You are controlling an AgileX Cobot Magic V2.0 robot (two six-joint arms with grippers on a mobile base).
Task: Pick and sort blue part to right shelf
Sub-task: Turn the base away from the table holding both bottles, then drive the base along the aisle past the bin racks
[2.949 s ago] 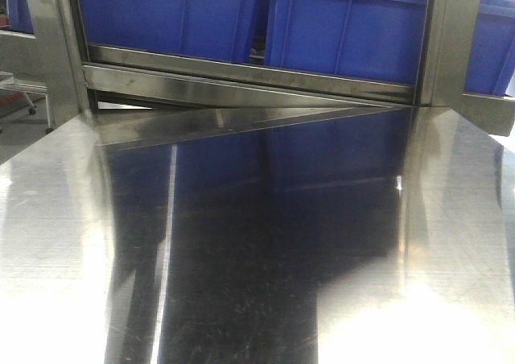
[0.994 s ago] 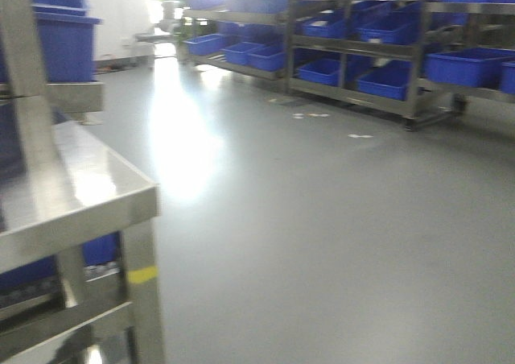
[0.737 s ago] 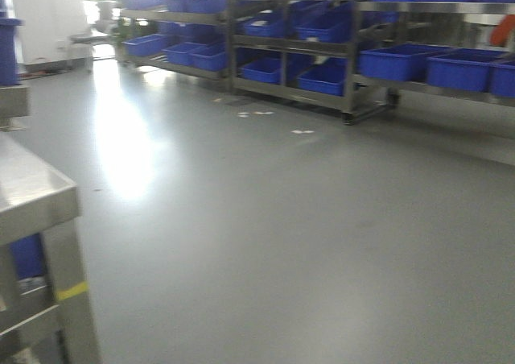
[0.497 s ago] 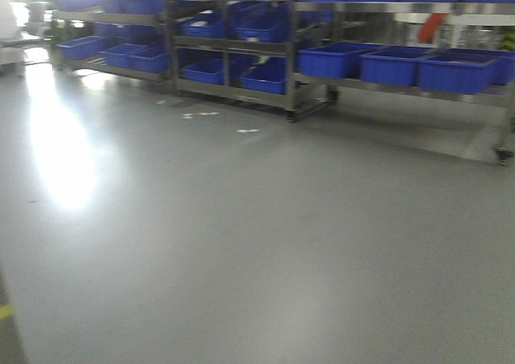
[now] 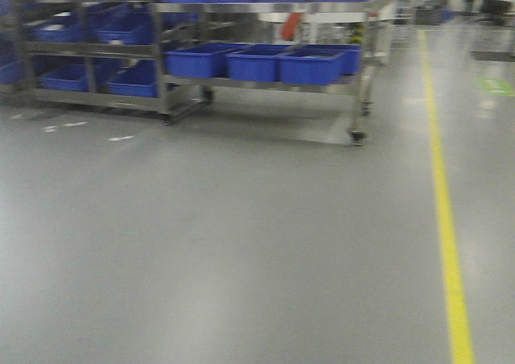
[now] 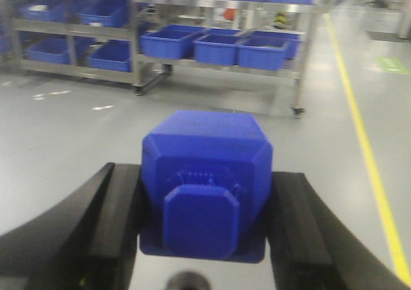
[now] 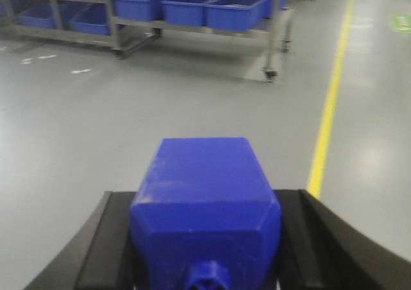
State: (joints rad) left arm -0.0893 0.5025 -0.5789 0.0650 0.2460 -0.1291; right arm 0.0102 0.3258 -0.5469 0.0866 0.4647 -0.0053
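Grey workshop floor [image 5: 241, 243], yellow line [image 5: 447, 219] on one side. Steel rack [image 5: 265, 7] with blue bins [image 5: 257, 62] stands far across it, probably the right shelf. Left gripper [image 6: 204, 178] is closed onto a blue part [image 6: 205, 155], cap toward the camera. Right gripper [image 7: 205, 213] clamps a second blue part [image 7: 205, 187]. Both are gripped squarely by their flat sides, well clear of the floor, which looks like a carry posture. Drop-off not yet begun.

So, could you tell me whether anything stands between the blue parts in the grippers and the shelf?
Nothing visible does. The left gripper holds a blue part, the right gripper a second blue part, and the floor up to the shelf is open; the yellow line lies to its right.
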